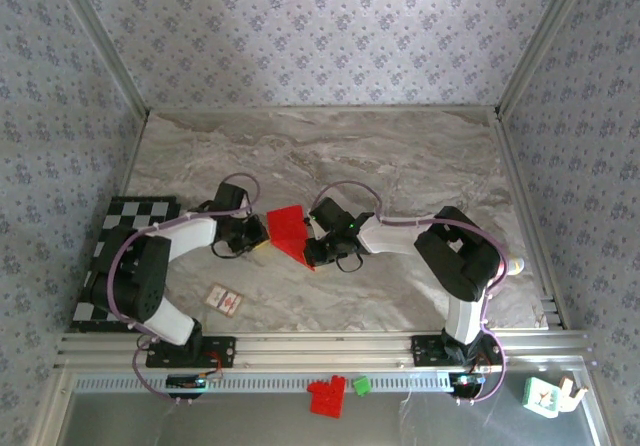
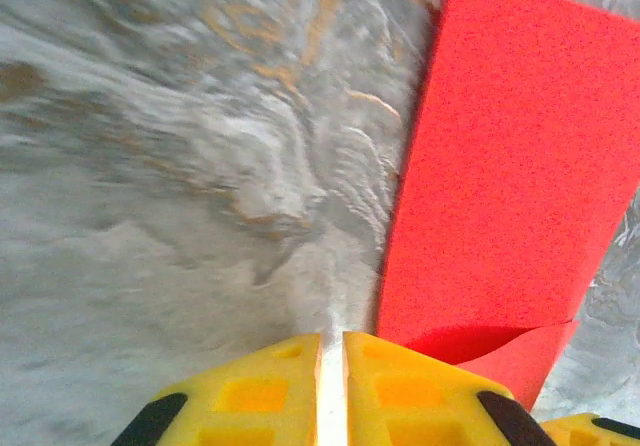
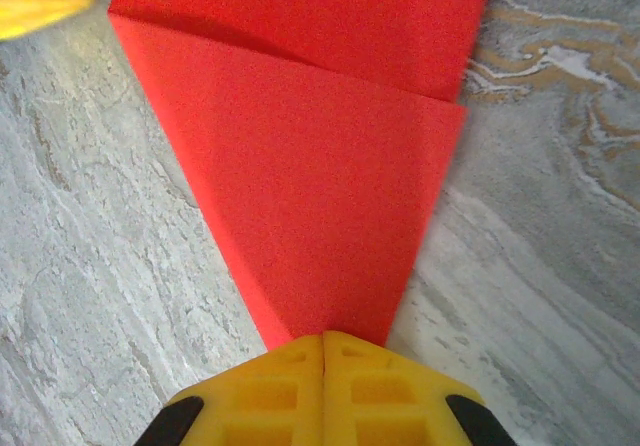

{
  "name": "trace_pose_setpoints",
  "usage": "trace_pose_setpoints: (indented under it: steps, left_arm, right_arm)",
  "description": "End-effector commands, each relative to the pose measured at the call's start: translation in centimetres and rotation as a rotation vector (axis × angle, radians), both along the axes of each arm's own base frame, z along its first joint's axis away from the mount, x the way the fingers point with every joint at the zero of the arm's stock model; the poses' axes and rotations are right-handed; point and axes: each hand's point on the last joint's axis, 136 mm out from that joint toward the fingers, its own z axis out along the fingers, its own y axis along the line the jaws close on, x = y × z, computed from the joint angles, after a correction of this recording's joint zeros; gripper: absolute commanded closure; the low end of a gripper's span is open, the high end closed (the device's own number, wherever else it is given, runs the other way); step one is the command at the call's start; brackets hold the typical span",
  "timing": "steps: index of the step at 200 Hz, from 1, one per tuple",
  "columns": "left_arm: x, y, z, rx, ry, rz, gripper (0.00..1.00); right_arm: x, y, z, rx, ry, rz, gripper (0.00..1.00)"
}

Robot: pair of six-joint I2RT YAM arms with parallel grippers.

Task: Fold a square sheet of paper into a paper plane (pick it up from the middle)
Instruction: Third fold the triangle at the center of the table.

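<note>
Where the marbled table [image 1: 400, 166] is enclosed by patterned walls, two arms are seen reaching inward from its near edge, the left arm [image 1: 150, 266] and the right arm [image 1: 455, 256] meeting near the middle. A checkerboard mat [image 1: 135, 216] is laid at the table's left edge, partly under the left arm.

Between the two wrists, on the table's middle, the square sheet of paper [image 1: 288, 228] is found lying flat. It is already folded: a broad band lies at the far end and a triangular flap narrows to a point toward the right arm [image 3: 310, 186]. From the left wrist camera a curled corner is seen at the paper's near end [image 2: 510, 166].

The left gripper [image 2: 332, 351] is set just beside the paper's left edge, its fingers almost together, with a thin slit between them and no paper seen in it. The right gripper [image 3: 322, 341] is closed, finger against finger, at the flap's point; whether the paper is pinched or merely pressed cannot be told.

On the near rail a red brick block [image 1: 327, 396] is placed, with a green brick [image 1: 361, 385] just beside it. A white card [image 1: 224, 299] lies on the table near the left arm.
</note>
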Motion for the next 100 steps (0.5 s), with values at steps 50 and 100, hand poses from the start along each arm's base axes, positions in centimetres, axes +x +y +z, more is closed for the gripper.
trace_pose_setpoints:
  steps: [50, 100]
  left_arm:
    - [0.1, -4.7, 4.8, -0.155, -0.099, 0.005, 0.84]
    - [-0.1, -6.8, 2.4, -0.175, -0.031, -0.049, 0.86]
  right_arm:
    - [-2.4, -5.3, -4.2, -0.224, 0.158, -0.115, 0.95]
    - [-1.5, -3.8, -2.6, -0.124, 0.144, -0.124, 0.94]
